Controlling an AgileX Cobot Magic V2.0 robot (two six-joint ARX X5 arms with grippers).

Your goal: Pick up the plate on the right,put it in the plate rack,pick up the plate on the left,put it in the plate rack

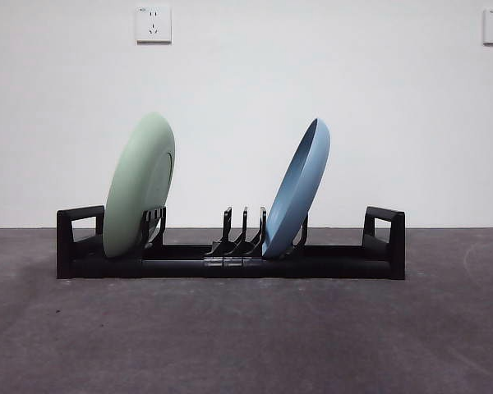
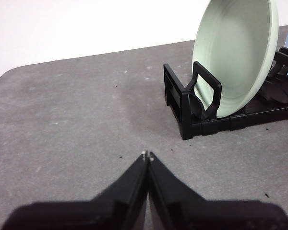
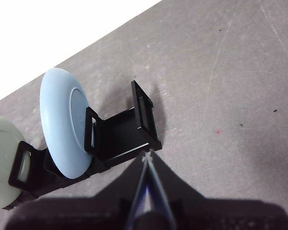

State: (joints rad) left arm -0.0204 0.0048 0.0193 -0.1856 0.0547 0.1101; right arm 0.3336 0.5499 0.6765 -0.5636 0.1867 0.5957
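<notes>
The black plate rack (image 1: 230, 261) lies across the table in the front view. A pale green plate (image 1: 140, 185) stands tilted in its left slots, and a light blue plate (image 1: 297, 189) leans in slots right of the middle. Neither arm shows in the front view. My left gripper (image 2: 147, 155) is shut and empty above the table, off the rack's (image 2: 189, 112) left end, apart from the green plate (image 2: 235, 52). My right gripper (image 3: 146, 156) is shut and empty, held high above the table well short of the rack, with the blue plate (image 3: 62, 124) beyond it.
Grey table surface (image 1: 246, 336) stretches in front of the rack. A white wall stands behind with two sockets (image 1: 153, 24) high up. The table's rounded far corner (image 2: 9, 76) shows in the left wrist view.
</notes>
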